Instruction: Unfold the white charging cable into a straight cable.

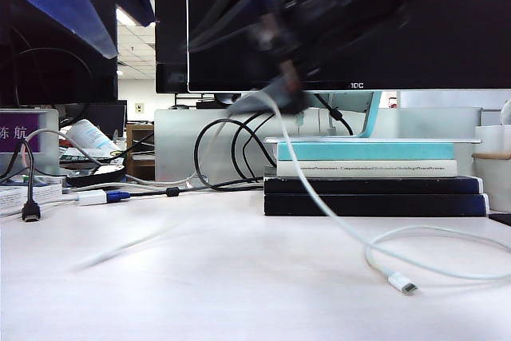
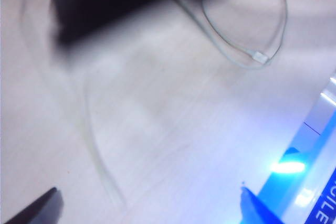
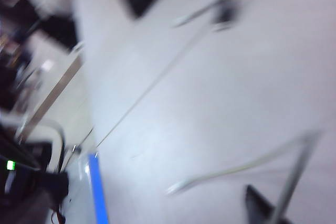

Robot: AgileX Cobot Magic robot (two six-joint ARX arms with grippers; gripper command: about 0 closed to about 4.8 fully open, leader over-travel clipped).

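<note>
While blurred, right end effector [image 1: 279, 89] raised, left end effector [image 2: 147, 203] spread.

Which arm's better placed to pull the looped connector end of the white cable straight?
Probably right. The thin glossy white charging cable still loops near its metal-tipped connector on the exterior view's right, below the blurred right gripper. The left gripper is open over bare table.

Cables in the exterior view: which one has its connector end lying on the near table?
The white charging cable: it curls into a loop at the right, ending in a metal-tipped plug. The black cables stay behind, by the stacked books.
</note>
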